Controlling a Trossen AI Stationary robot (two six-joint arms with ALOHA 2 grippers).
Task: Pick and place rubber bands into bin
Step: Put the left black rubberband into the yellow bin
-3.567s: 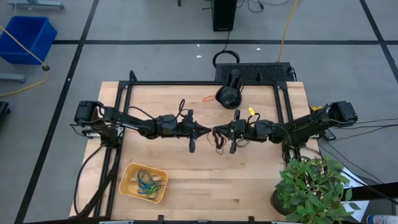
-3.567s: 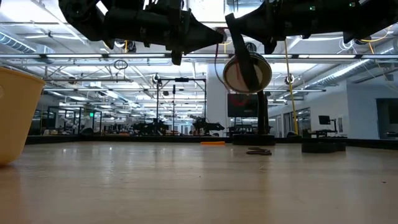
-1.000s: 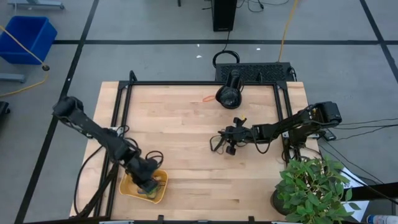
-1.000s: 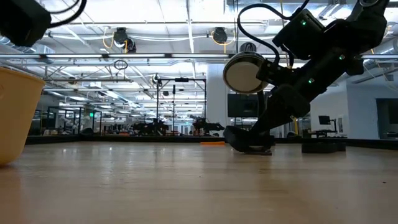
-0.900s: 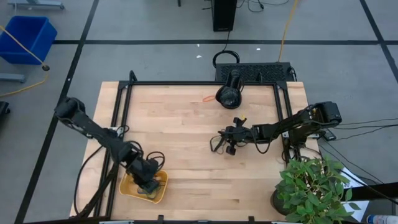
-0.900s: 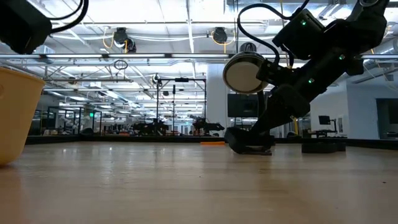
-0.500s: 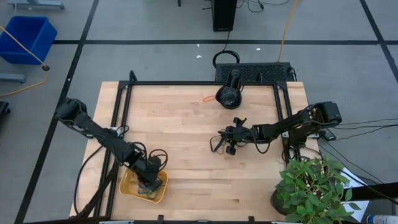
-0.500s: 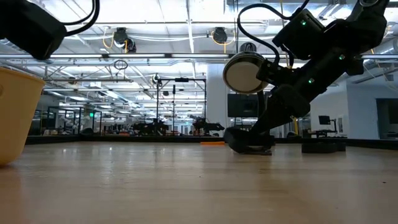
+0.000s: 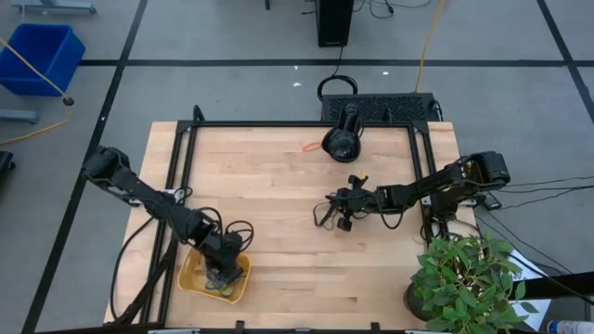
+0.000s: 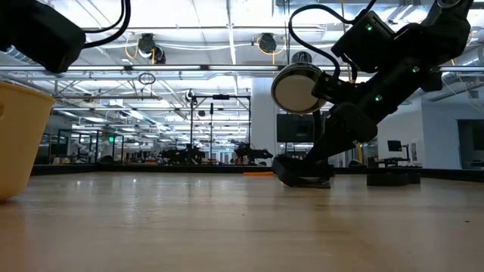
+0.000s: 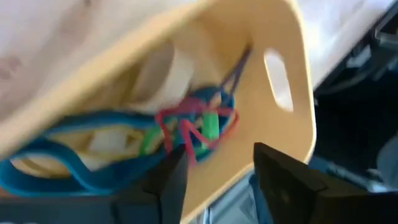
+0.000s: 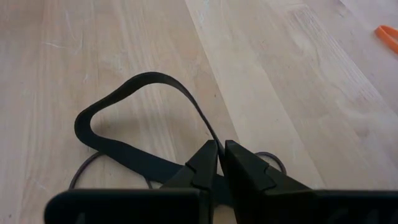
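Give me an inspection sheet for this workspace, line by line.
Surface: wooden table, bare at the middle.
Job's things: yellow bin at the near left corner, holding a tangle of rubber bands; a black band lies at mid-table; an orange band lies near the far edge.
Clutter: potted plant at the near right corner; desk lamp at the far edge.
Grippers: left gripper open over the bin, nothing between its fingers; right gripper shut on the black band.
Cables: black loops on the left arm.
Surroundings: blue tub on the floor.
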